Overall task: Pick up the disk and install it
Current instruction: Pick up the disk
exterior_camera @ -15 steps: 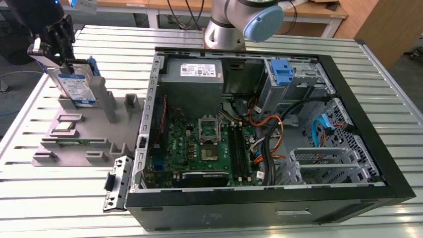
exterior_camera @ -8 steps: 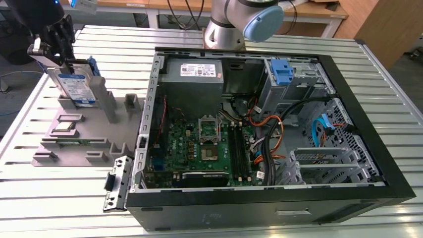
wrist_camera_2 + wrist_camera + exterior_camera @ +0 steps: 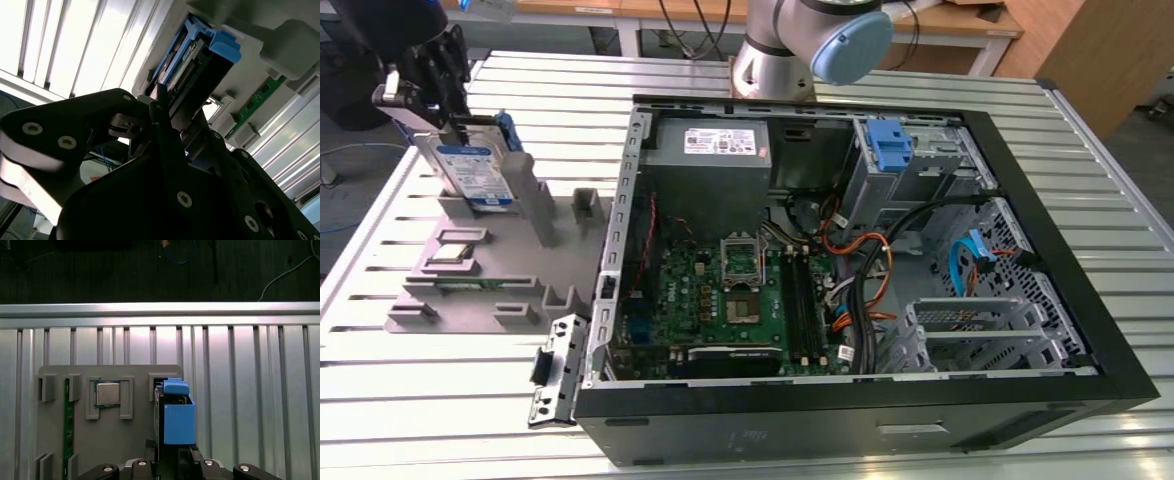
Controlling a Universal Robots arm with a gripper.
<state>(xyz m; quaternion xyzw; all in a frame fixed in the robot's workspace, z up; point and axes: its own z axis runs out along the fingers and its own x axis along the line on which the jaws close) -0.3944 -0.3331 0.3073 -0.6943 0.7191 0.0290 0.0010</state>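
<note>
**Clearly at the pick-up stage: disk on edge in its stand**

Upright in a slot of the grey parts stand (image 3: 480, 270), the disk (image 3: 474, 172) rests on its short edge. Its labelled face looks toward the exterior view's left and front, and one blue side rail runs up the far edge. Standing it this way leaves the top edge free to be taken from above. It also likely suits a sideways slide into a bay later.

The gripper (image 3: 451, 122) sits right at that top edge, with the arm reaching down from the exterior view's upper left. In both wrist views the tool lines up along the disk's thin dimension. Whether it has clamped the disk or only brackets it, I cannot tell.

On the same stand, beside the disk, lie a square processor chip (image 3: 107, 393) in its pocket and a green memory stick (image 3: 66, 430) on edge.

Well apart, toward the exterior view's right, the open computer case (image 3: 854, 420) lies on the slatted aluminium table (image 3: 440, 400). Its drive cage with a blue latch (image 3: 891, 150) is at the far corner, next to the power supply (image 3: 710, 150). The install has not begun.
</note>
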